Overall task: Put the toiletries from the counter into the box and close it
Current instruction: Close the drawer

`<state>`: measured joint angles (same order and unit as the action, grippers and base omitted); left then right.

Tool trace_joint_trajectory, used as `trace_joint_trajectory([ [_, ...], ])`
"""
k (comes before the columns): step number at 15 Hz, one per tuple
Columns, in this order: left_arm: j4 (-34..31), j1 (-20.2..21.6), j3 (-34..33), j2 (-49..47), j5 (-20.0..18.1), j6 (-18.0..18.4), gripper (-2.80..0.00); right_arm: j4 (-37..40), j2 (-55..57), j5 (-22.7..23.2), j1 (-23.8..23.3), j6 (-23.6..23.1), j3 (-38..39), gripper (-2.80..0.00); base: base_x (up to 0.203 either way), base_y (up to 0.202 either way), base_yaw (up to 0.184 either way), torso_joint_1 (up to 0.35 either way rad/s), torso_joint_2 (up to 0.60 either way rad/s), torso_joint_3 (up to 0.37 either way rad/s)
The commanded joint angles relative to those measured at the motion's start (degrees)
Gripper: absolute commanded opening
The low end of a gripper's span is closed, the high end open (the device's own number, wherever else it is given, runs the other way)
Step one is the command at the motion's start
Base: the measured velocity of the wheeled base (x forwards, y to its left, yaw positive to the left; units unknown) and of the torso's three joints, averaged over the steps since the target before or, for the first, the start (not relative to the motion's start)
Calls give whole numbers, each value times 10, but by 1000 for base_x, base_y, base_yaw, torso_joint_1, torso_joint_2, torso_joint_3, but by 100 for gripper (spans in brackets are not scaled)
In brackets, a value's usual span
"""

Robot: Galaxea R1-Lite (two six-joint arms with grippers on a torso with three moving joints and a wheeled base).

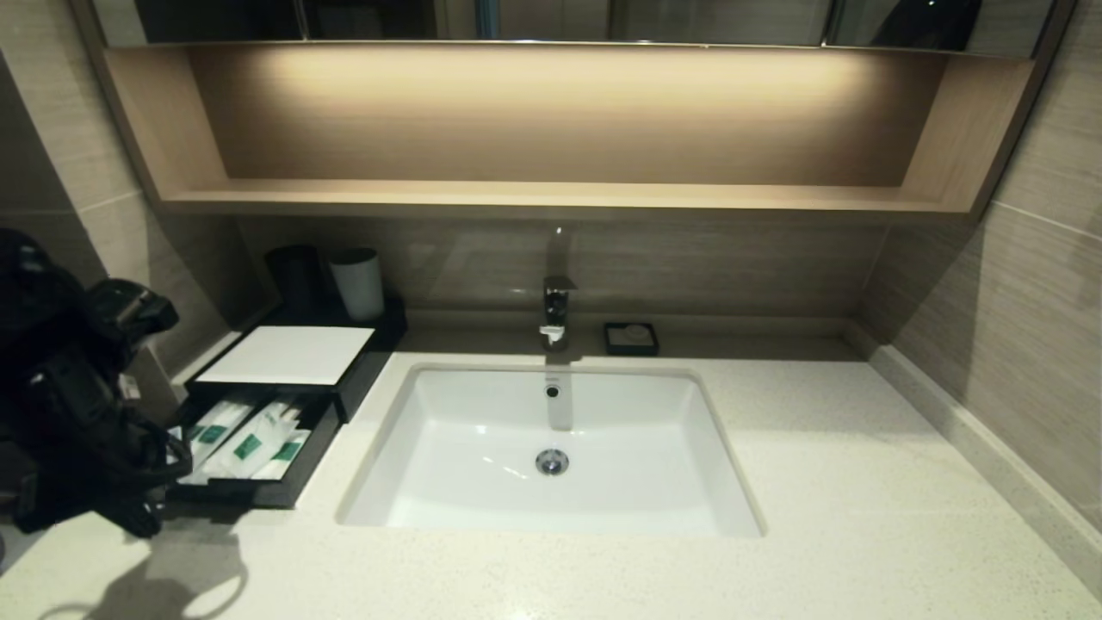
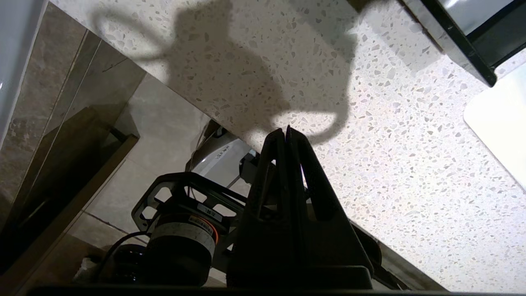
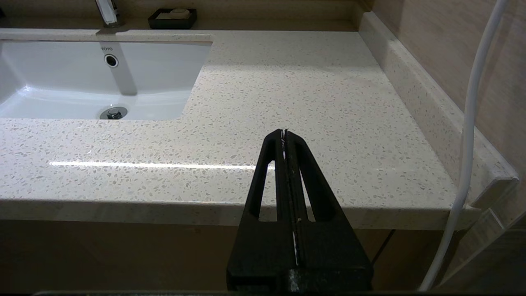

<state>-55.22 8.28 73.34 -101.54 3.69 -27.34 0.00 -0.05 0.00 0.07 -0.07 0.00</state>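
The black box with a white top panel [image 1: 288,355] stands on the counter [image 1: 861,482] left of the sink. Its front drawer [image 1: 258,492] is pulled out. Three frosted-white sachets with green labels [image 1: 248,445] lie side by side inside the drawer. My left gripper [image 2: 285,130] is shut and empty, hovering over the counter's front edge just in front of the drawer; a corner of the drawer [image 2: 460,49] shows in the left wrist view. My right gripper [image 3: 284,132] is shut and empty, in front of the counter's edge to the right of the sink, out of the head view.
A white undermount sink [image 1: 551,448] with a chrome faucet [image 1: 555,310] sits mid-counter. A small black soap dish [image 1: 631,337] is behind it. A white cup [image 1: 357,282] and a dark cup [image 1: 295,275] stand behind the box. A wooden shelf [image 1: 551,196] runs above.
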Motion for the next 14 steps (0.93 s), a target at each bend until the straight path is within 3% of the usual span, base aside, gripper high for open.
trace_joint_trajectory([
  [1, 29, -9, -36, -7, 1, -2, -280, 0, 0, 0, 0, 0, 1, -280, 0, 0, 0, 0, 0, 0],
  [4, 72, -17, -54, -20, -1, -3, -280, -1, 0, 0, 0, 0, 1, -280, 0, 0, 0, 0, 0, 0],
  [14, 127, -26, -42, -73, -1, -6, -280, -1, 0, 0, 0, 0, 1, -280, 0, 0, 0, 0, 0, 0],
])
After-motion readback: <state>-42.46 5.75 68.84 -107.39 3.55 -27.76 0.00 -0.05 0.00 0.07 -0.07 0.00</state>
